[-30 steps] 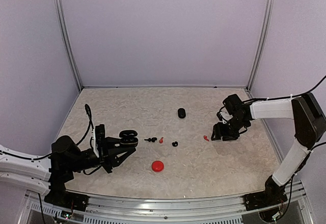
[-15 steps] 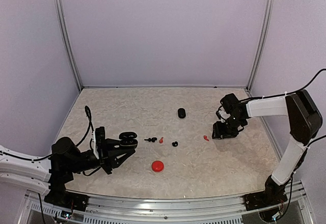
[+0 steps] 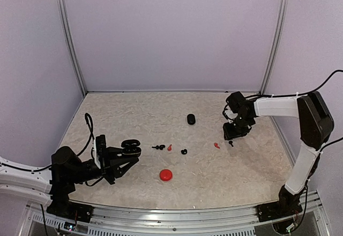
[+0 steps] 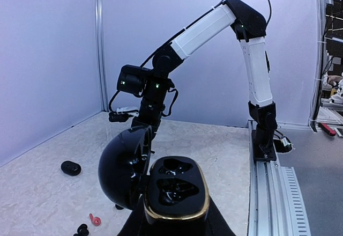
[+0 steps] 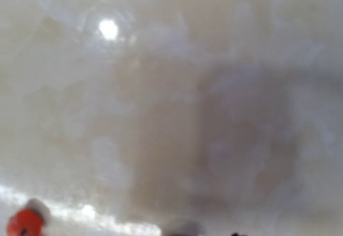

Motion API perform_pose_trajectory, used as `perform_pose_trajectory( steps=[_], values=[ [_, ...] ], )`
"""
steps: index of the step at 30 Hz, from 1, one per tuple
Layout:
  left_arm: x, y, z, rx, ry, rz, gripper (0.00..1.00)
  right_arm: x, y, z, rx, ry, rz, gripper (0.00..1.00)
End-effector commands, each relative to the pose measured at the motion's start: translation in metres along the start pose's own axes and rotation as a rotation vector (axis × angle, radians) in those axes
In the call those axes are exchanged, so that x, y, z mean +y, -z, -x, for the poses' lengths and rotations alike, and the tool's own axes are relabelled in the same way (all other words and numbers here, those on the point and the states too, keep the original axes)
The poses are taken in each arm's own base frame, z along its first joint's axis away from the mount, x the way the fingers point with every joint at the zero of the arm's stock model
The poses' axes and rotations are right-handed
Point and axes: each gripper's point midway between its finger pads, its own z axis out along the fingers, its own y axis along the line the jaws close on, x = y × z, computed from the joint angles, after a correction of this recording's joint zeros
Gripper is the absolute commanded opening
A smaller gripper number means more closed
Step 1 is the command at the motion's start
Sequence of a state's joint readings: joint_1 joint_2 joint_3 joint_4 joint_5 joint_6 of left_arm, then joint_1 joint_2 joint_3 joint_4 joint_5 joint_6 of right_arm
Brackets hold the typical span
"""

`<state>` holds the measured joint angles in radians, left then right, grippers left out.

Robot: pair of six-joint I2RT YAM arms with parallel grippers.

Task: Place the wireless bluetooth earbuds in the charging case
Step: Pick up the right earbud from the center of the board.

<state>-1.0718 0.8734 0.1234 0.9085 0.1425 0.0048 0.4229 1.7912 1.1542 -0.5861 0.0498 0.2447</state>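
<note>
From above, the left claw (image 3: 126,152) is clamped on the open black case (image 3: 132,147), held above the table (image 3: 225,177) with its mouth turned up and back toward the left wrist. The right claw (image 3: 231,137) points down at the table on the right side; we cannot tell how wide its fingers stand. A red bud (image 3: 216,145) lies just beside that claw, on its left and a little nearer the bases, apart from it. Its long axis runs from upper left to lower right. A dark speck (image 3: 231,143) sits right under the fingertips. It may be a black bud, but we cannot say. More buds (image 3: 169,148), black and red, lie in a loose row between the claws, nearer the left one, whose grip is taken.

In the left wrist view, the case faces us with both sockets (image 4: 172,178) empty and the lid (image 4: 124,167) swung off to the claw's left. The right arm (image 4: 206,24) stands straight ahead.

The right wrist view is all blur: table close up, the red bud (image 5: 23,223) at the lower left corner, no fingers visible. We judge the right claw the nearer for this pick, with a small shift to its left.
</note>
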Motion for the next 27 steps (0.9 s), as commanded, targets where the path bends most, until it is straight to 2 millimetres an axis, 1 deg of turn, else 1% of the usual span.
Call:
perform_pose_trajectory(
  steps=[1,8,16,21,23,27],
  values=[
    [0.001,0.005,0.007,-0.037,-0.01,0.004,0.05,-0.003,-0.004,-0.01,0.072,0.067,-0.043,0.47],
    [0.001,0.007,0.01,-0.046,-0.012,0.003,0.05,0.001,-0.014,-0.018,0.124,0.086,-0.032,0.43],
    [0.002,0.008,0.01,-0.049,-0.017,0.006,0.05,0.011,-0.018,-0.025,0.162,0.095,0.024,0.28],
    [0.003,0.008,0.01,-0.052,-0.015,0.009,0.05,0.026,-0.012,-0.033,0.186,0.129,0.038,0.23],
    [0.003,0.009,0.009,-0.051,-0.013,0.01,0.05,0.038,-0.006,-0.038,0.193,0.136,0.078,0.22],
    [0.004,0.009,0.011,-0.057,-0.012,0.013,0.05,0.05,0.01,-0.045,0.191,0.139,0.112,0.19]
  ],
)
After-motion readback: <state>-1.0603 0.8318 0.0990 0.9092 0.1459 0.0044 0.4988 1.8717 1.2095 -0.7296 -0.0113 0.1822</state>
